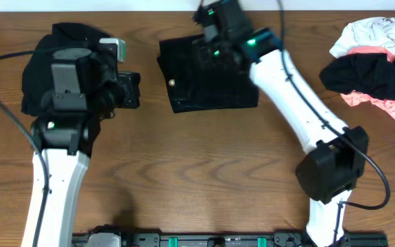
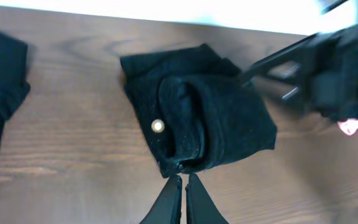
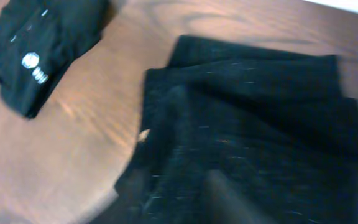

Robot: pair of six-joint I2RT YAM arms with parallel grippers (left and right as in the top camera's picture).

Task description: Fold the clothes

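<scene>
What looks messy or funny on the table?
The heap of pink, white and black clothes at the far right is crumpled, not folded. The middle black garment is folded, but its layers fan out unevenly.

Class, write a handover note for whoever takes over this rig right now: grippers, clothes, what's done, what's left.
Left gripper: shut, empty, pointing at the buttoned black garment.
Right gripper: above that garment; blurred, state unclear.
Done: buttoned black garment looks folded, table centre; logo garment folded at left.
Left to do: heap of pink, white and black clothes at far right, unfolded.
</scene>
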